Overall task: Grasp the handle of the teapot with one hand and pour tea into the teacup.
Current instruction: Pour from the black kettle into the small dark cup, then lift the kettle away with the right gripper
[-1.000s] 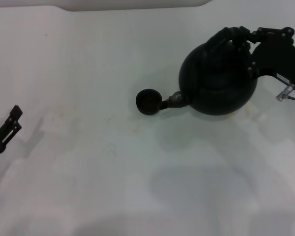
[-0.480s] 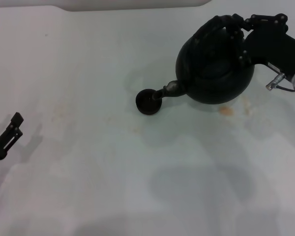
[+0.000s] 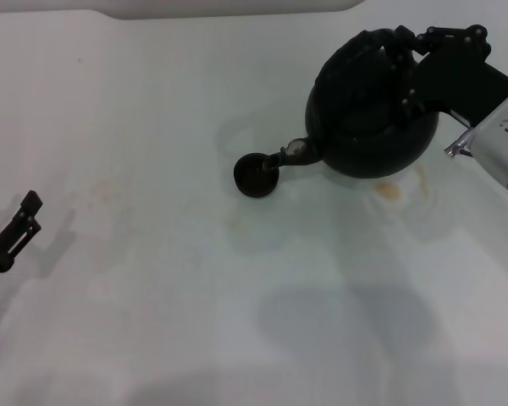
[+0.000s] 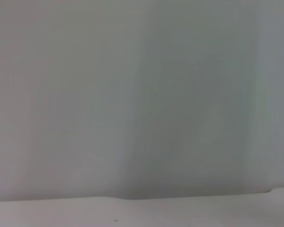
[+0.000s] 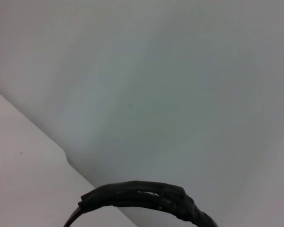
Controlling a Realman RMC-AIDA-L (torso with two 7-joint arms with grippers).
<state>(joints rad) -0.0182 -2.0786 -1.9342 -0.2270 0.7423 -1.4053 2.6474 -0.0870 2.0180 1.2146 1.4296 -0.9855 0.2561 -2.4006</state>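
The right end effector [image 3: 406,51] reached in from the far right of the desk [image 3: 152,127], clenched around the handle [image 3: 381,42] of the round matte black teapot [image 3: 368,114]. The teapot tilted, its spout [image 3: 295,153] over the small dark teacup [image 3: 256,176]. The left end effector [image 3: 13,228] rested at the left edge, open and empty.

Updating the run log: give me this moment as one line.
phase: pouring | right hand: shut on handle | teapot: tilted, spout over teacup | left hand: parked at table's left edge

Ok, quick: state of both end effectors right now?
Left end effector: open, holding nothing, near the table's left edge.
Right end effector: closed on the teapot's handle.
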